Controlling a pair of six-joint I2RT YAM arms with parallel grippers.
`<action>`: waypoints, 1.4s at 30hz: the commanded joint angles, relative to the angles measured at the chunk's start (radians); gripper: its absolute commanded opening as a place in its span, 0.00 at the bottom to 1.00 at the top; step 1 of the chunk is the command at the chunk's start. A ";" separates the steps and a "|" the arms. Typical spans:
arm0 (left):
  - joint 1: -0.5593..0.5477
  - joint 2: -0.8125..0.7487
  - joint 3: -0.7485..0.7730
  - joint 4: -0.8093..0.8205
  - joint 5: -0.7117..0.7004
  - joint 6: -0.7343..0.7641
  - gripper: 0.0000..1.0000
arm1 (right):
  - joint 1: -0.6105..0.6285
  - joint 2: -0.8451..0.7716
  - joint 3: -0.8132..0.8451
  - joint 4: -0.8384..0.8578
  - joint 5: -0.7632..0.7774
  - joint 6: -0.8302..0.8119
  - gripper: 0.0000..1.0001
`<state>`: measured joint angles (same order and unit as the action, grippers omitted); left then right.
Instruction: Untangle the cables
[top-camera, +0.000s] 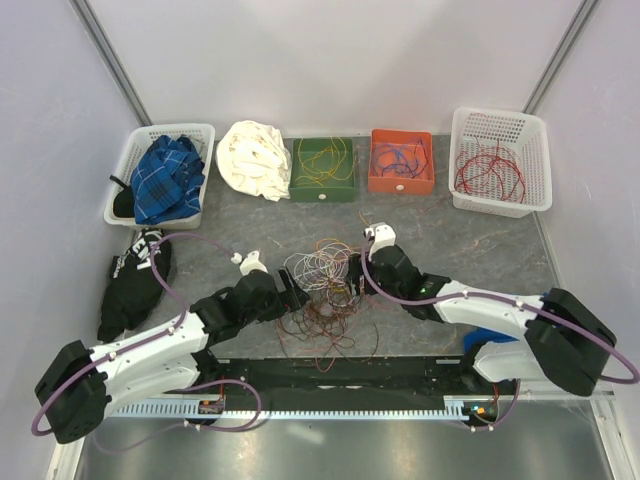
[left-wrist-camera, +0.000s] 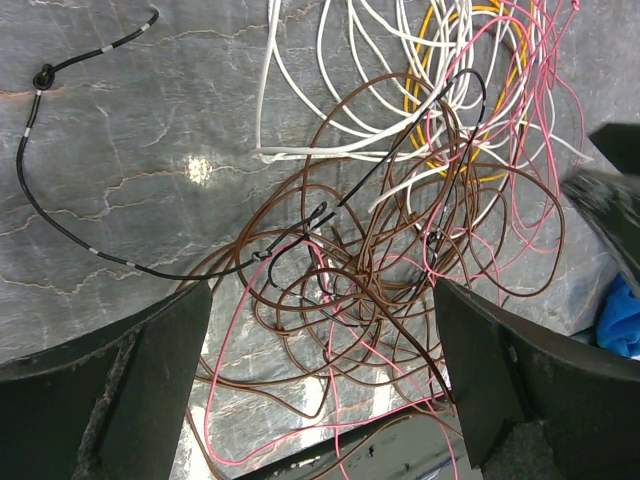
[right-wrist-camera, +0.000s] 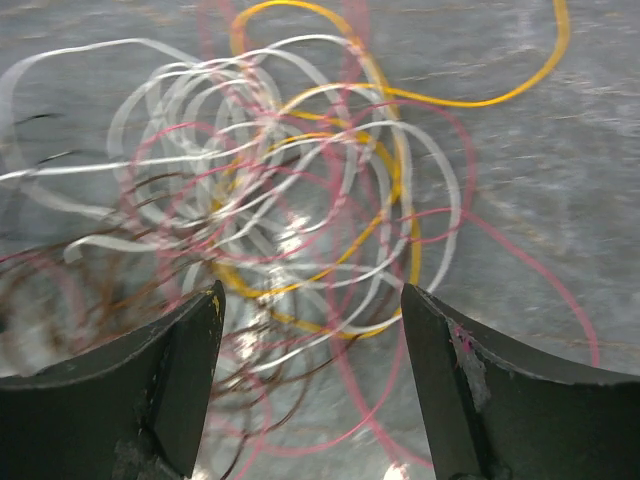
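A tangle of thin cables (top-camera: 322, 290) lies on the grey table between my two grippers: white, brown, pink and yellow loops, plus one black wire. In the left wrist view the brown loops (left-wrist-camera: 380, 270) and pink strands fill the space between my fingers, and the black wire (left-wrist-camera: 60, 215) runs off left. My left gripper (top-camera: 296, 294) is open at the tangle's left edge. My right gripper (top-camera: 352, 272) is open at its right edge, over white loops (right-wrist-camera: 250, 160), a yellow cable (right-wrist-camera: 400, 200) and pink strands. Neither holds a cable.
At the back stand a white basket of blue cloth (top-camera: 163, 175), a white cloth bundle (top-camera: 254, 158), a green box (top-camera: 323, 168) with yellow wire, an orange box (top-camera: 401, 160) with mixed wires and a white basket (top-camera: 500, 160) with red wire. A black garment (top-camera: 135, 280) lies left.
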<state>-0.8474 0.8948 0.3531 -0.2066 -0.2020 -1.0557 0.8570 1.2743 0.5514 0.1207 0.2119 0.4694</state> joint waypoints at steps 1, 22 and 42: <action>0.002 -0.014 0.023 0.024 0.013 -0.029 0.99 | 0.000 0.097 0.120 0.079 0.161 -0.046 0.79; 0.002 -0.207 -0.039 -0.031 -0.043 -0.015 0.97 | -0.007 0.350 0.346 0.003 0.116 -0.048 0.02; 0.004 -0.375 0.090 0.035 -0.257 0.158 0.97 | 0.094 -0.197 0.858 -0.386 0.314 -0.262 0.00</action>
<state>-0.8474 0.5457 0.4255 -0.2371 -0.3908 -0.9657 0.9516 1.0843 1.3098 -0.1425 0.3981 0.2924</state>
